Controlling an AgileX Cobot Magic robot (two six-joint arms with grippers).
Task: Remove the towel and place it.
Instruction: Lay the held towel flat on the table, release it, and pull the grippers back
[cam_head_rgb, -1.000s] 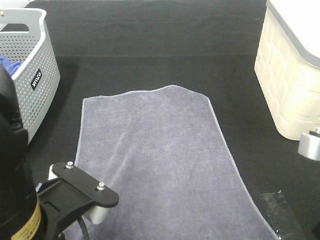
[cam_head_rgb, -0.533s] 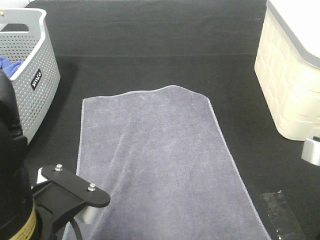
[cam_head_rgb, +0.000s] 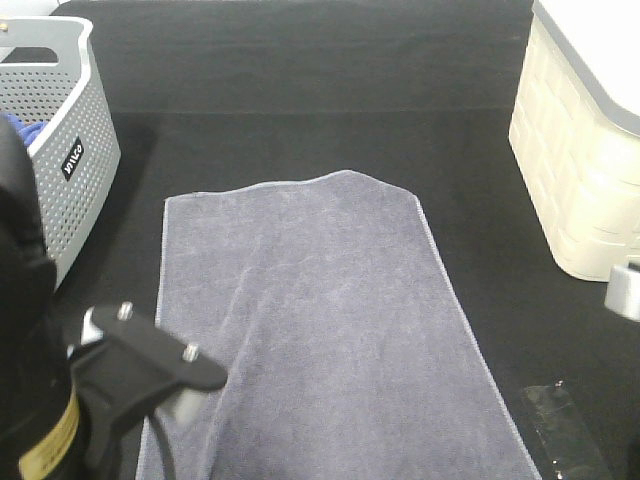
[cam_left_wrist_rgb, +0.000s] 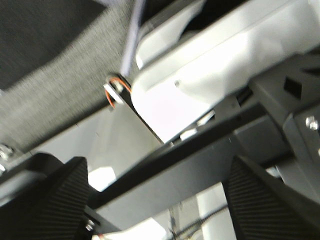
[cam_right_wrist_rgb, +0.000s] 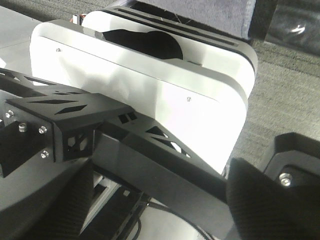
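The greyish-lavender towel (cam_head_rgb: 320, 330) lies spread flat on the black table, its far hem slightly wavy and its near end running out of view. My left arm's black wrist bracket (cam_head_rgb: 150, 358) hangs over the towel's near left corner. In the left wrist view my left gripper (cam_left_wrist_rgb: 155, 200) is open with nothing between its ribbed pads (cam_left_wrist_rgb: 47, 200). My right gripper (cam_right_wrist_rgb: 165, 210) is open and empty too. Only a grey part of the right arm (cam_head_rgb: 625, 290) shows at the right edge. A strip of the towel (cam_right_wrist_rgb: 200, 10) appears beyond the robot's white housing.
A grey perforated basket (cam_head_rgb: 70, 170) holding a small blue cloth (cam_head_rgb: 18, 128) stands at the far left. A cream bin (cam_head_rgb: 580, 170) with a grey lid stands at the right. A clear plastic scrap (cam_head_rgb: 560, 425) lies near the towel's near right corner.
Both grippers have opened. The left arm's bracket shifted slightly left and back over the towel's near left corner. The towel's far part has stayed in place, but its near part has shifted slightly left.
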